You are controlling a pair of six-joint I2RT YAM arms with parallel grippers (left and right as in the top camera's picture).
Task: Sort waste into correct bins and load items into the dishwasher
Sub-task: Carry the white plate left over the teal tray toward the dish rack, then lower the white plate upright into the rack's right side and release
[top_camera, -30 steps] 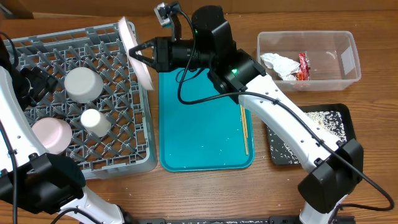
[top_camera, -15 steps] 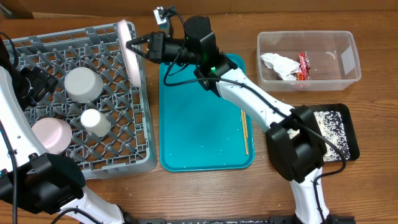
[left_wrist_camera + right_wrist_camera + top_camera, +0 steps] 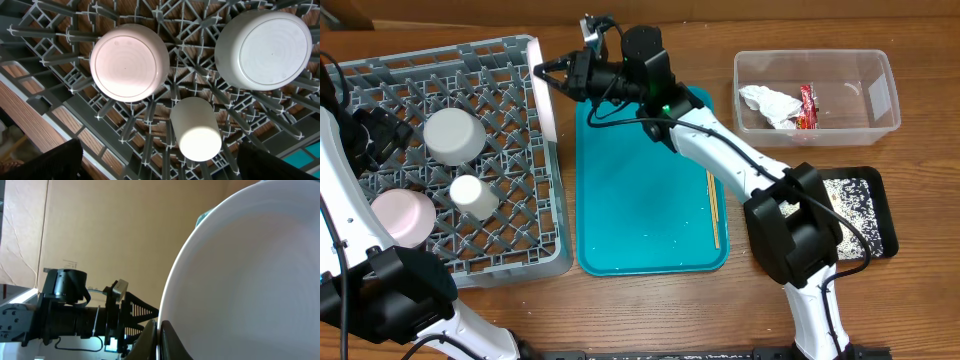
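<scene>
My right gripper (image 3: 544,72) is shut on the rim of the round white-pink plate (image 3: 549,112), which stands edge-on at the right wall of the grey dish rack (image 3: 556,205). In the right wrist view the gripper (image 3: 159,342) pinches the plate (image 3: 250,280), which fills the right half of the frame. My left gripper (image 3: 165,167) is open and empty above the rack. Below it lie a pink bowl (image 3: 129,62), a white bowl (image 3: 265,47) and a white cup (image 3: 196,131), all upside down. The chopsticks (image 3: 714,208) lie on the teal tray (image 3: 640,200).
The clear tub (image 3: 880,120) at the back right holds the crumpled napkin (image 3: 768,104) and the red wrapper (image 3: 808,106). The black tray (image 3: 872,185) at the right holds rice crumbs (image 3: 850,200). The right arm reaches across the teal tray's far end.
The right gripper has turned the plate from tilted to upright and edge-on at the rack's right wall. The right arm has come down. The left arm has not moved.
</scene>
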